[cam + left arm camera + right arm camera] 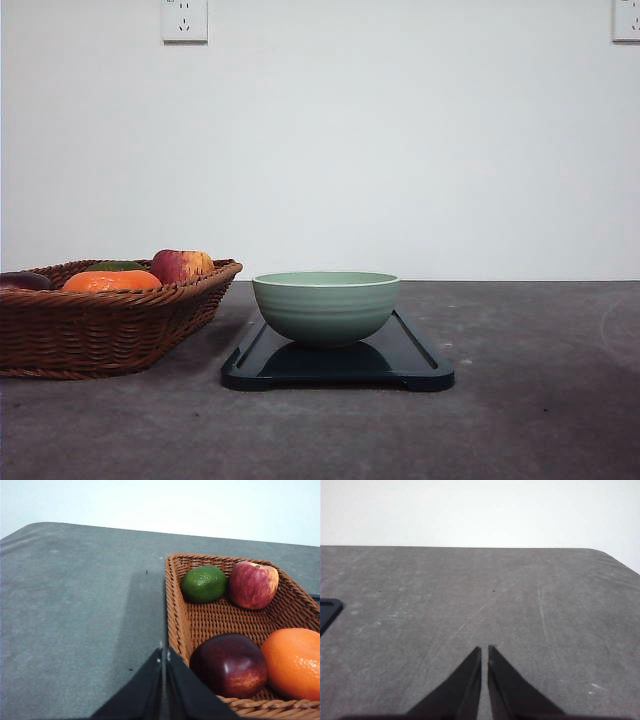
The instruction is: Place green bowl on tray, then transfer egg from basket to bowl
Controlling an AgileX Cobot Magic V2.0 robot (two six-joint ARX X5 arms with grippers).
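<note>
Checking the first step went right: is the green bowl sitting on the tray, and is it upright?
Yes. The green bowl stands upright, rim level, on the dark tray, which mirrors its underside.

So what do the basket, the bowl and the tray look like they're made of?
The basket looks like brown woven wicker, matte, with visible strands and a braided rim. The green bowl looks like glazed ceramic, though smooth plastic is possible: faint ridges and a soft sheen. The tray looks like glossy dark plastic or lacquer, since it mirrors the bowl's underside.
</note>
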